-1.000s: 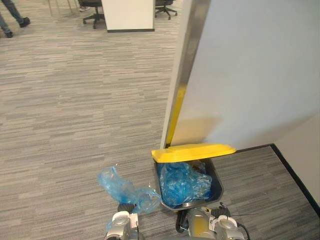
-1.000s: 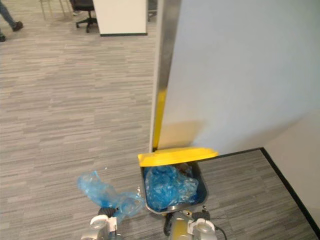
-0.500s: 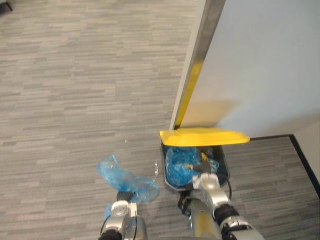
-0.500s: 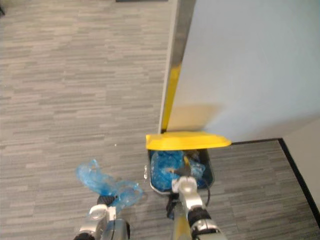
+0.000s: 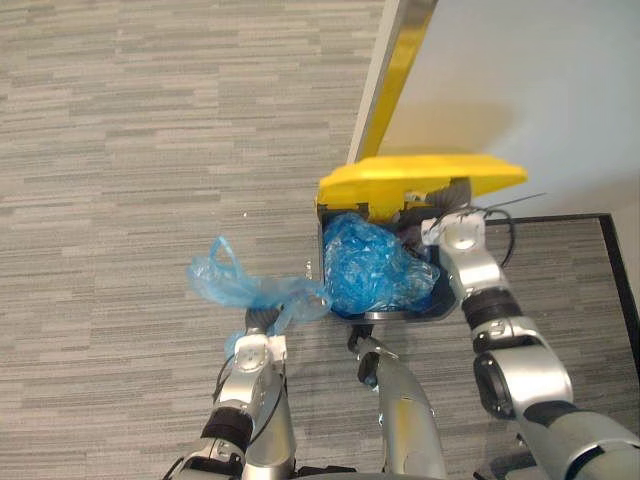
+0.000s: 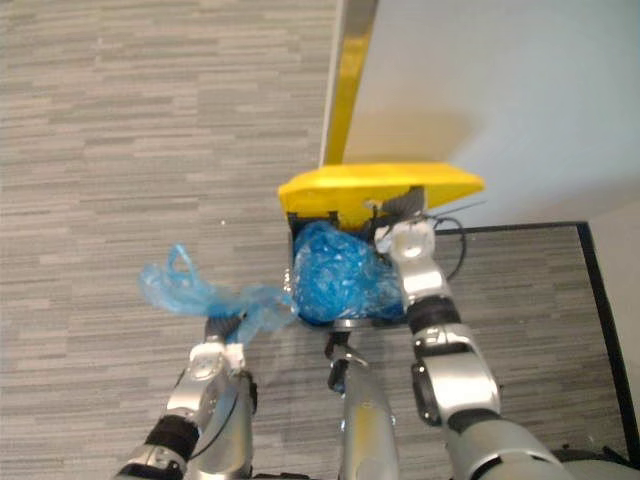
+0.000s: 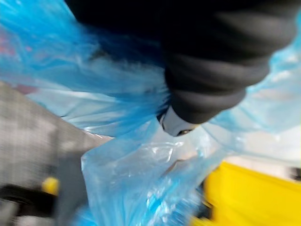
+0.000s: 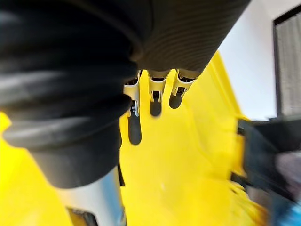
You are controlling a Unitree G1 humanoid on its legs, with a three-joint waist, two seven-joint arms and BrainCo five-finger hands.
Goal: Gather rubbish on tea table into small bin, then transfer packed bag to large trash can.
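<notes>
Your flat-fingered right hand (image 5: 440, 212) props the yellow plastic lid (image 5: 420, 178) above the grey trash can (image 5: 395, 316), likely to admit the blue plastic bag (image 5: 235, 285) your left hand (image 5: 262, 325) clenches alongside.

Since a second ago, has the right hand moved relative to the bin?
Yes. The right hand has gone from the near rim of the bin forward across it, up to the yellow lid at the far side.

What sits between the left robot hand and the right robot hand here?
The bin, its mouth full of blue plastic, seen in both eye views. The left robot hand grips the bag beside it; the right robot hand props the lid.
</notes>
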